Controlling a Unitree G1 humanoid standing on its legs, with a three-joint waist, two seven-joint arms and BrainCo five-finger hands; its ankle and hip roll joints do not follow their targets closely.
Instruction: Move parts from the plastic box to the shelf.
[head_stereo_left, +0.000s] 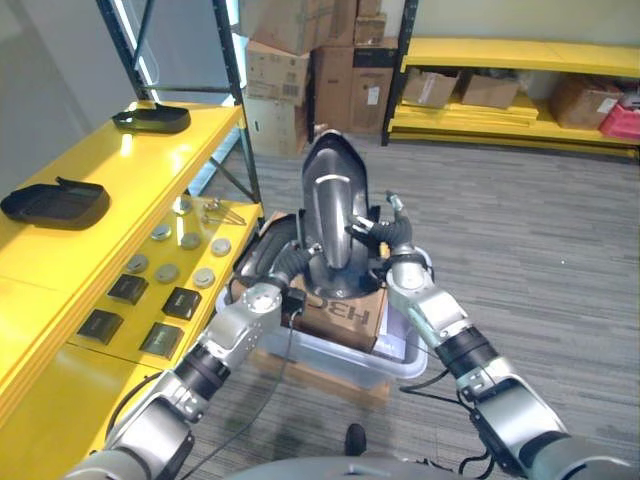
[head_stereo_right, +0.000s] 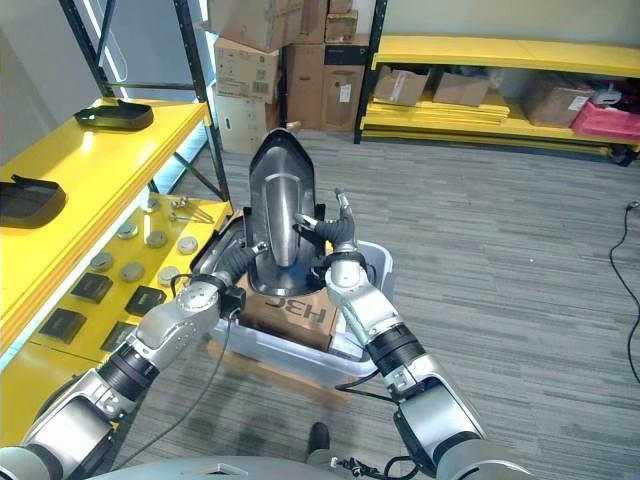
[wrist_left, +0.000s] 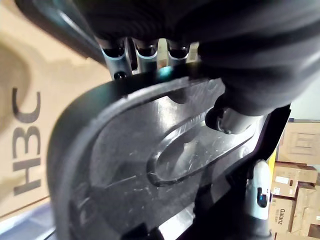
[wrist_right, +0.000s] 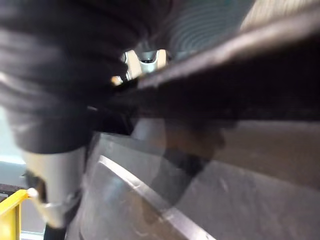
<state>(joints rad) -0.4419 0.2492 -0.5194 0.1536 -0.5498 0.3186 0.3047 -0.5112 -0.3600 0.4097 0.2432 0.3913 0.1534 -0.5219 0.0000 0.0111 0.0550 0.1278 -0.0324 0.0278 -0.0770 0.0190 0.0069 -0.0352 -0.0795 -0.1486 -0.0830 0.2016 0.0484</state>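
Left eye view shows my right hand opening and my left hand (head_stereo_left: 268, 262) clamped around the big dark curved part (head_stereo_left: 333, 205), holding it upright above the plastic box (head_stereo_left: 391, 368), with the yellow shelf (head_stereo_left: 150, 170) to my left.

Grey carpet floor (head_stereo_left: 520, 230), stacked cardboard boxes (head_stereo_left: 300, 60) and a low yellow rack (head_stereo_left: 520, 55) behind.

Both arms are silver-grey with black bands. The left hand (head_stereo_right: 213, 290) and right hand (head_stereo_right: 335, 240) wear dark ribbed covers.
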